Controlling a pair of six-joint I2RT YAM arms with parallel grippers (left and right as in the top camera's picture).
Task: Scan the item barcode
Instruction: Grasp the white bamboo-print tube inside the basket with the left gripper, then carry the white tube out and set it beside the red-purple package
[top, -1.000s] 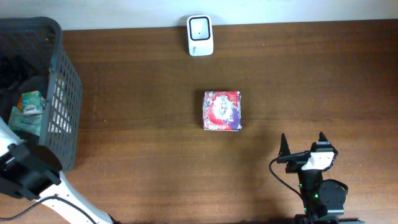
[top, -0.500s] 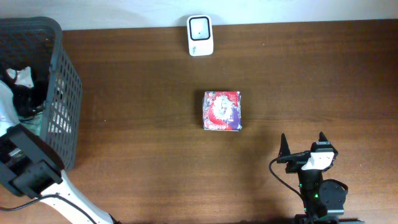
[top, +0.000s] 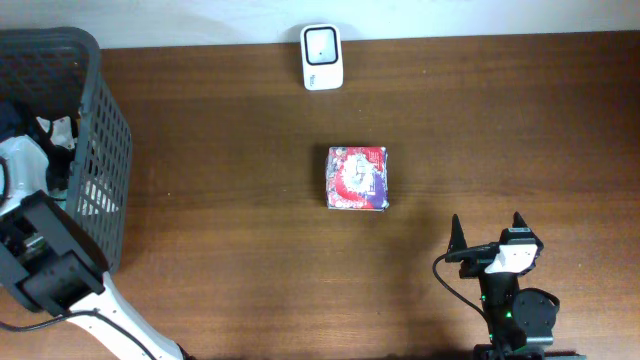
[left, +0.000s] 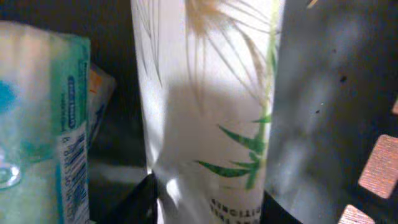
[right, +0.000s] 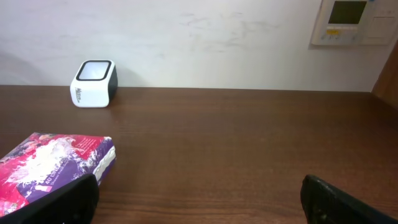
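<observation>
Grey plastic mesh forms the basket (top: 100, 130) at the far left edge of the wooden table (top: 230, 280), and the left arm reaches down into it. Inside, the left wrist camera shows a teal packet (left: 37, 124) on the left with a barcode strip down its side. Just to its right is a white tube (left: 205, 93) printed with green leaves, roughly upright against the basket's dark wall. The left gripper (left: 208, 208) has its jaws on either side of the tube's lower part; whether they press it cannot be told. The basket's mesh wall stands between the tube and the rest of the table.

At the middle of the far edge, by the wall, sits the white scanner (top: 322, 43), its pale, dark-rimmed window facing up. Nearer, a red and purple packet (top: 356, 179) lies flat in the middle of the table, well apart from both scanner and basket.

At the near right, the right gripper (top: 486, 222) has its jaws spread wide, holding nothing. A beige panel (right: 351, 22) hangs on the wall at far right.
</observation>
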